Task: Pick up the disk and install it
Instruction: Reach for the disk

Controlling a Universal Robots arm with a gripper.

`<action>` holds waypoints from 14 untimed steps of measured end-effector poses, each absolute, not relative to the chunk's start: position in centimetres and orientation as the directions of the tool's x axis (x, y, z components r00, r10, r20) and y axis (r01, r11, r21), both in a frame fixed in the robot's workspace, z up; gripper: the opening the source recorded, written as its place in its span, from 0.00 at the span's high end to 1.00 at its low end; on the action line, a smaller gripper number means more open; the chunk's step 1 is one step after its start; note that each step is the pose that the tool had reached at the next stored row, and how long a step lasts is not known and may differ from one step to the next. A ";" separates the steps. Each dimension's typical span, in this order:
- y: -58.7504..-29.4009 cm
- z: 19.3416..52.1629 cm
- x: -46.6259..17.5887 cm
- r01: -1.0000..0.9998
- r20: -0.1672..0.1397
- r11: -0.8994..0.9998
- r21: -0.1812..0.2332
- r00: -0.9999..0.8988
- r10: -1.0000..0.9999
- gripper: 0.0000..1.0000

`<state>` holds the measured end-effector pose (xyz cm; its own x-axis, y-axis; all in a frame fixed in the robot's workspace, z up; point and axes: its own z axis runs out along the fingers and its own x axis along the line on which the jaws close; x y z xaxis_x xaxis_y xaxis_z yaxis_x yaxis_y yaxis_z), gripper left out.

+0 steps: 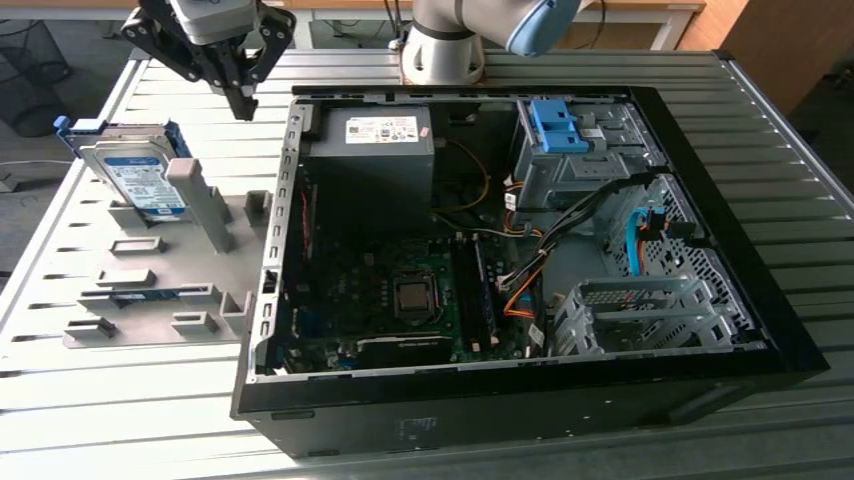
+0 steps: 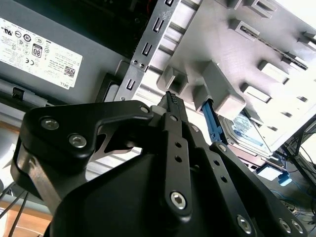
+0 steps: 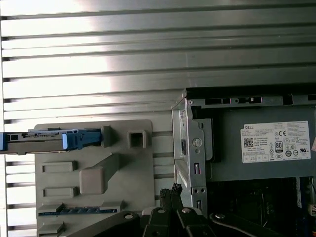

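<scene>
At upper left of the exterior view, gripper [image 1: 242, 100] with fingers closed together, holding nothing, above the ribbed table [image 1: 120, 410] just beside the open computer case [image 1: 287, 190]. At the exterior view's left edge, disk [image 1: 134, 178] leaning on edge in the gray holder tray [image 1: 160, 295], apart from the fingertips. Edge-on in the first wrist view, blue caddy end toward the case.

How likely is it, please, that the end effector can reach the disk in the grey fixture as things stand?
Probably yes. The end effector hangs beside the computer case, and nothing stands between it and the top of the disk; the posts of the grey fixture sit lower, beside it.
</scene>
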<state>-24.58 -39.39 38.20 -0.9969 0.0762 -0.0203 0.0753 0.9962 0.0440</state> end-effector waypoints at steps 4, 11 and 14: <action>-39.4 38.2 -24.7 0.075 -0.020 0.996 0.044 -0.997 0.076 0.89; -39.4 38.2 -25.0 0.075 -0.020 0.996 0.044 -0.997 0.076 0.89; -39.4 38.1 -25.1 0.075 -0.020 0.996 0.044 -0.997 0.076 0.89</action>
